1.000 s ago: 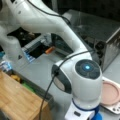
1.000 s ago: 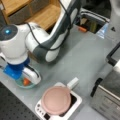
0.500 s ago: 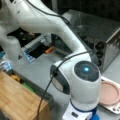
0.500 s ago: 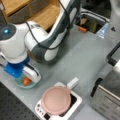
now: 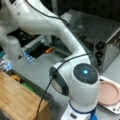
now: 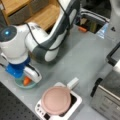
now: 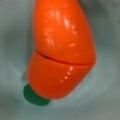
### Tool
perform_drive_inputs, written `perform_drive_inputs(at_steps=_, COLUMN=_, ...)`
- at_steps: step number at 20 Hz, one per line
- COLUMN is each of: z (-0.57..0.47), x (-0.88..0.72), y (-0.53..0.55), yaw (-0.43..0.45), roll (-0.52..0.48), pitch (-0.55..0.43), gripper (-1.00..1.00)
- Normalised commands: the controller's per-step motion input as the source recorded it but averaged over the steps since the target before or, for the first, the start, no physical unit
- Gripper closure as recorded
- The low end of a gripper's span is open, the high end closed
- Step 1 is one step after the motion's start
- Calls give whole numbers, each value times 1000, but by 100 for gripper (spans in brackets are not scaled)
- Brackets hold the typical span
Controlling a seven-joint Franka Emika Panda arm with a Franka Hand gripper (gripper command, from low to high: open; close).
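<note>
My gripper (image 6: 26,79) hangs low over a shallow pale bowl (image 6: 18,85) at a front view's bottom left, close to the table's (image 6: 75,57) edge. A toy carrot (image 6: 26,81) lies in that bowl; the wrist view fills with the carrot (image 7: 62,52), orange and glossy, with a seam across its body and a small green stub (image 7: 35,96) at the thick end. I cannot tell whether my fingers stand apart or together, since the arm's blue wrist collar (image 6: 16,70) and white housing cover them, and the wrist view shows none of them.

I judge the carrot light, hard plastic, stiff and rather slippery from its shine. The seam suggests two halves that may part under a pull, so I would take it across the thick middle, spanning the seam, not by the tapering tip.

Just beside the bowl stands a white hotplate (image 6: 75,105) carrying a pink pan (image 6: 56,100).
</note>
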Motion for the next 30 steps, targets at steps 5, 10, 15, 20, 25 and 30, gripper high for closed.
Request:
perform_drive_inputs(at_steps=5, z=-122, x=62, y=62, yaw=41, roll=-116, pitch=-46, gripper=-100)
perform_drive_inputs(at_steps=10, z=-91, x=78, y=63, yaw=31, roll=-100, pitch=-45, gripper=-100)
perform_drive_inputs(at_steps=15, z=-87, x=94, y=50, yaw=26, roll=-95, pitch=-36, gripper=-100)
perform_drive_inputs(at_steps=20, z=-72, x=94, y=69, yaw=12, roll=-104, pitch=-13, gripper=-100)
perform_drive_inputs(at_steps=25, z=-77, x=115, y=124, yaw=-8, roll=-108, pitch=-12, gripper=-100)
perform_drive_inputs(at_steps=30, z=-53, x=117, y=161, yaw=-10, roll=-127, pitch=3, gripper=-100)
